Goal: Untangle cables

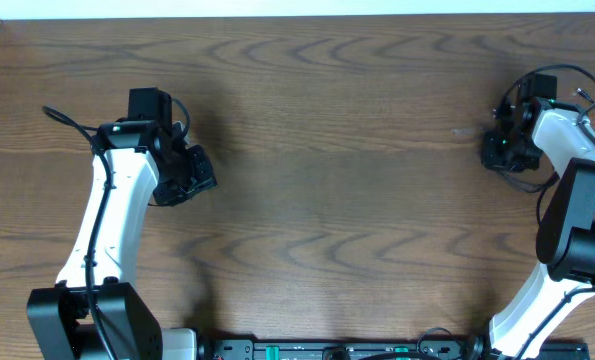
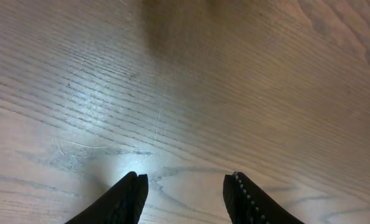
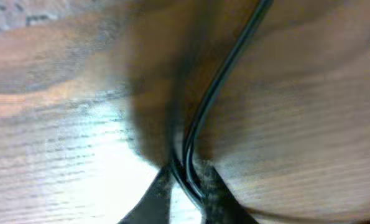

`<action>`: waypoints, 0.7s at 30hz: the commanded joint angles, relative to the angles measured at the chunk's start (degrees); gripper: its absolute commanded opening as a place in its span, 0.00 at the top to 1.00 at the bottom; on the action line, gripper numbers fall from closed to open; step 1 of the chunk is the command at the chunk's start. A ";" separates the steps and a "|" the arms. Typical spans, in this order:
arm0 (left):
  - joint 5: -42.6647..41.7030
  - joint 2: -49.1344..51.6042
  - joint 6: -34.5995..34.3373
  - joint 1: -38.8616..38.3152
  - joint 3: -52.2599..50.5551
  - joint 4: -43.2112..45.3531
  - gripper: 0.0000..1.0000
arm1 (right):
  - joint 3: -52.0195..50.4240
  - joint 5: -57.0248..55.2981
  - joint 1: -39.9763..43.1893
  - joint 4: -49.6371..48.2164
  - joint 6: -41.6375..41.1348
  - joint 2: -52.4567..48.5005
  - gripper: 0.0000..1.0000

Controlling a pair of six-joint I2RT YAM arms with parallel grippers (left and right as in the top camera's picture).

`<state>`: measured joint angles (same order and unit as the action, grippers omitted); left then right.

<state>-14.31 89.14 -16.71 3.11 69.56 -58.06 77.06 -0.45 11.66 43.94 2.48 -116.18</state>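
My right gripper [image 1: 499, 150] is at the far right of the table. In the right wrist view its fingers [image 3: 188, 180] are shut on a thin black cable [image 3: 217, 84] that runs doubled from between the tips up and away over the wood. In the overhead view only a short black loop [image 1: 526, 186] shows beside that gripper. My left gripper [image 1: 189, 178] is at the left of the table; in the left wrist view its fingers [image 2: 185, 186] are open and empty over bare wood. A bit of the white cable shows at the right edge of the overhead view, by the right arm.
The wooden table [image 1: 337, 150] fills the views. A white wall strip [image 1: 297, 8] runs along the far edge. The arm bases and a black rail [image 1: 337, 350] sit at the near edge. The arms' own thick black cables [image 1: 72, 125] hang by the arms.
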 commanded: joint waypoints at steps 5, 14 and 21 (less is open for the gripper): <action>-0.28 -0.98 0.33 0.20 -0.11 -0.22 0.55 | -0.74 1.22 -0.13 1.09 -2.19 -1.20 0.99; -0.26 -0.98 0.35 0.20 -0.11 -0.20 0.54 | 3.65 -1.81 2.16 2.62 -6.71 5.35 0.99; -0.28 -0.96 0.33 0.20 -0.11 -0.17 0.55 | 10.84 -3.50 4.94 2.51 -6.73 16.55 0.99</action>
<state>-14.37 89.14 -16.71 3.11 69.56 -58.06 83.09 -1.87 15.05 46.94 -3.03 -106.98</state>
